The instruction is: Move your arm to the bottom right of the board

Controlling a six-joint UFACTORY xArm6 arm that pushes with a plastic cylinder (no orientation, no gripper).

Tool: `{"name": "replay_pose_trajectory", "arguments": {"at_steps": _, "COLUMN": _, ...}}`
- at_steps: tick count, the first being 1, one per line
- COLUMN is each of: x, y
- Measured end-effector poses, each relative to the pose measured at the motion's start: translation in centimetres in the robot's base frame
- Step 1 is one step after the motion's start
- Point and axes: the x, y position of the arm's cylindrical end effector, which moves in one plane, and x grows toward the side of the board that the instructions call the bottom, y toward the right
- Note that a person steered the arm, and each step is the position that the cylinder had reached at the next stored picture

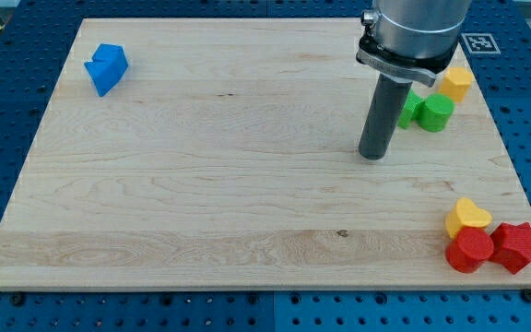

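Task barely started: my tip point(372, 156) rests on pale wooden board point(201, 184), far right area, just left of two green blocks point(427, 112); touches no block. Rod only, nothing gripped. Near-right corner target well apart, crowded by yellow heart-like block point(467, 216), red cylinder point(470, 249), red star block point(516, 245). Matte, chunky shapes.

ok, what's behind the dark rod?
Behind my tip's rod sits a green block, its left part hidden by the rod, so its shape is unclear. Beside it: a green cylinder.
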Motion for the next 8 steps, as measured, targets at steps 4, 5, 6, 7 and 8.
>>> {"name": "replay_pose_trajectory", "arguments": {"at_steps": 4, "x": 0.7, "y": 0.4}}
{"name": "replay_pose_trajectory", "arguments": {"at_steps": 5, "x": 1.6, "y": 2.4}}
{"name": "replay_pose_trajectory", "arguments": {"at_steps": 6, "x": 2.5, "y": 4.7}}
{"name": "replay_pose_trajectory", "arguments": {"at_steps": 7, "x": 3.0, "y": 6.5}}
{"name": "replay_pose_trajectory", "arguments": {"at_steps": 8, "x": 3.1, "y": 6.8}}
